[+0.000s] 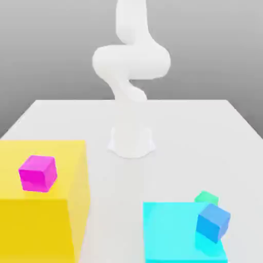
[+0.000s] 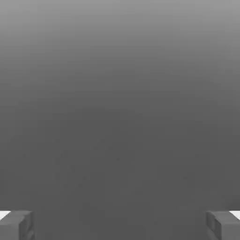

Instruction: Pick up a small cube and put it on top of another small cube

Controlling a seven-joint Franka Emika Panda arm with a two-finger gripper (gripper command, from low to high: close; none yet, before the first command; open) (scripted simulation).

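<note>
On the exterior view's right, green cube (image 1: pixel 206 196) sits half hidden behind the cyan slab (image 1: pixel 174 231); magenta cube (image 1: pixel 37 173) tops the yellow block (image 1: pixel 43 198). Hand view: gripper (image 2: pixel 120 225) fingers wide apart, empty. Approach green from above, clear the blue cube (image 1: pixel 213 222).

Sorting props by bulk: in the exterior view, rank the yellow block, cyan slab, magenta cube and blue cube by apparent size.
1. yellow block
2. cyan slab
3. magenta cube and blue cube: they look alike, so no ranking.
</note>
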